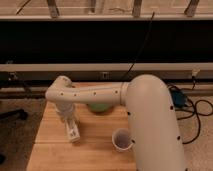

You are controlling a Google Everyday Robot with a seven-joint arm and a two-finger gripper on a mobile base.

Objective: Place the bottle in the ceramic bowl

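Note:
My gripper (72, 131) points down over the left part of the wooden table (50, 150), at the end of the white arm (90, 95) that reaches in from the right. The green ceramic bowl (100, 107) sits at the back middle of the table, mostly hidden behind the arm, to the right of the gripper. I cannot make out the bottle as a separate thing; a pale shape at the gripper's tip may be it or part of the gripper.
A small white cup (121, 139) stands on the table at the front right of the gripper, beside the thick arm link (152, 130). Cables (197, 107) lie on the floor to the right. A dark shelf unit (105, 45) runs behind the table.

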